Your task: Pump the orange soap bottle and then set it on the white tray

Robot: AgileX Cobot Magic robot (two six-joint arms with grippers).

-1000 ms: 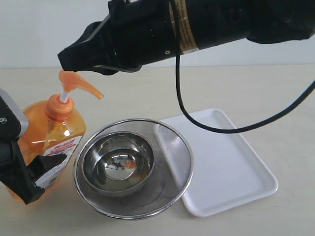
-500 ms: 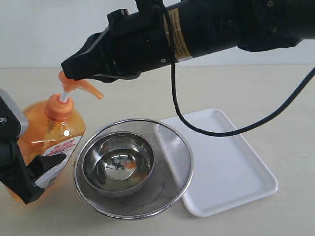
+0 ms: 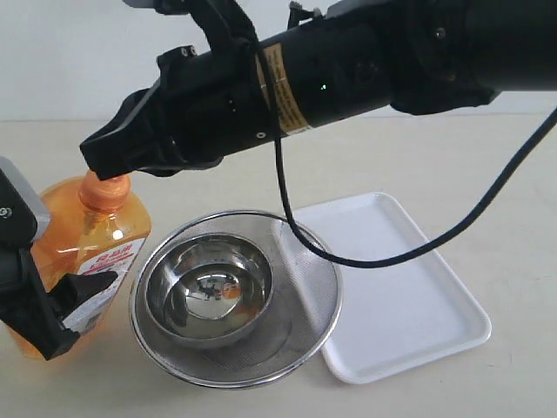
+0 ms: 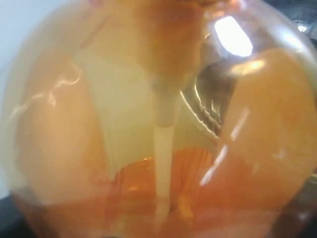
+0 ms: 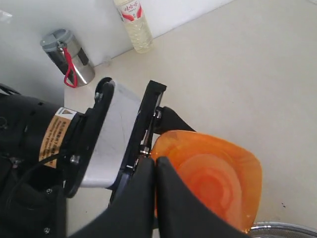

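The orange soap bottle (image 3: 91, 231) stands at the left of the table, beside the strainer. My left gripper (image 3: 65, 309) is shut on its lower body, with one black finger (image 3: 87, 287) lying across the label. The bottle's translucent orange wall (image 4: 148, 124) fills the left wrist view, and the jaws do not show there. My right gripper (image 3: 97, 164) is shut, its tip pressed down onto the pump head right above the orange collar; the nozzle and stem are hidden under it. In the right wrist view the shut fingertips (image 5: 155, 168) sit over the bottle (image 5: 218, 183). The white tray (image 3: 418, 296) lies to the right with nothing on it.
A round steel mesh strainer (image 3: 309, 287) with a steel bowl (image 3: 209, 292) in it sits between bottle and tray, overlapping the tray's left edge. A black cable (image 3: 365, 259) hangs from the right arm over them. Behind stand a plastic bottle (image 5: 132, 25) and a steel cup (image 5: 68, 57).
The right gripper has come down onto the pump head and pushed it down. The white stem and orange nozzle, visible before, are now covered. The left gripper and bottle have not moved.
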